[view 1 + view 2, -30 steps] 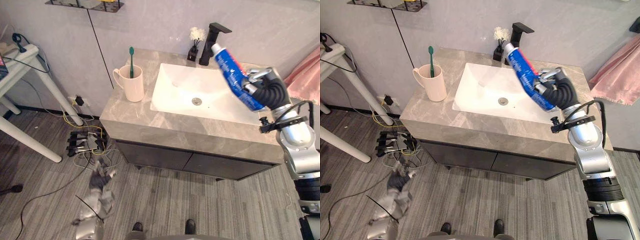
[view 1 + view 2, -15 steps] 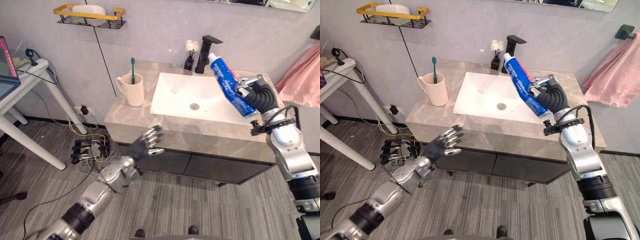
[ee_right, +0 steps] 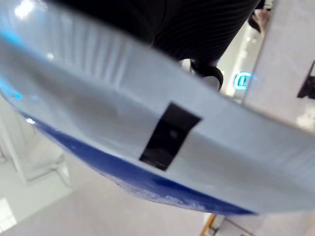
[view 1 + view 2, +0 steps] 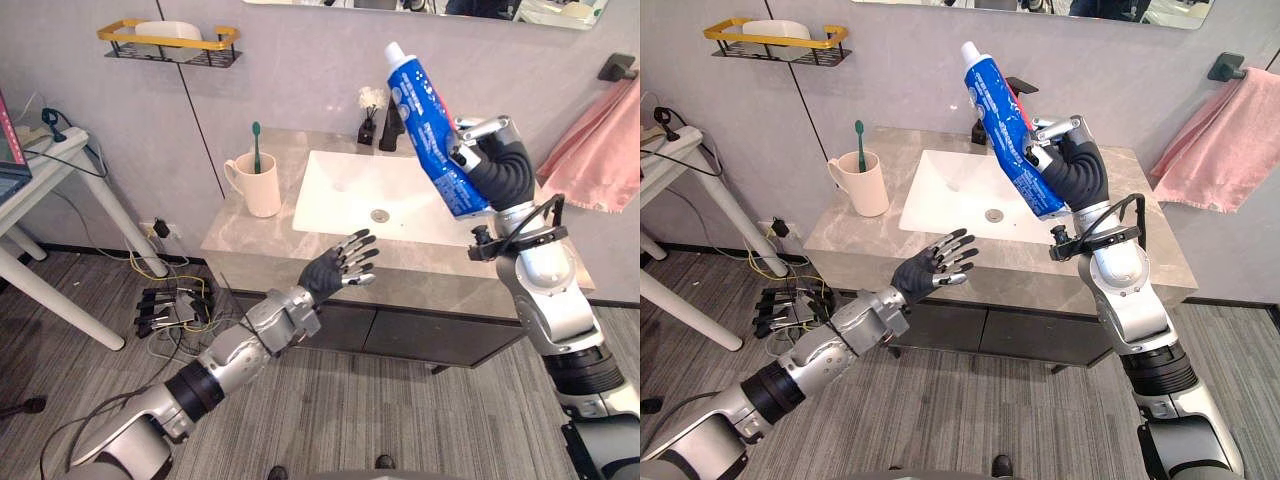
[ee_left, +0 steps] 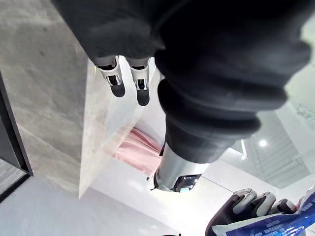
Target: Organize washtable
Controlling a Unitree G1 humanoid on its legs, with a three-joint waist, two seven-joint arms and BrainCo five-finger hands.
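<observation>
so right now my right hand (image 4: 497, 172) is curled round the bottom end of the tube (image 4: 428, 125). i've got it way up in the air over the sink (image 4: 340, 190), cap end up and leaning toward the wall. my left hand (image 4: 338, 270) is out in front of the counter (image 4: 250, 235) edge, fingers spread wide, holding nothing.

stuff i'm worried about:

- i'm holding the tube by its crimped end, so most of it sticks out past my fingers. it's soft, so i figure it could fold or slide, and a slip means it lands in the sink or bounces off the counter onto the floor.
- squeezing harder probably just squashes paste up against the cap.
- if it's going in the cup (image 4: 262, 185), the toothbrush (image 4: 256, 140) is standing in there. a long tube coming in tilted could clip the brush or tip the cup, which sits near the counter's left edge.
- swinging it sideways, the cap end looks close to the faucet (image 4: 1024, 88) and the little diffuser (image 4: 370, 108) at the back.
- if this is meant to be a handoff, my left hand is well below the tube.
</observation>
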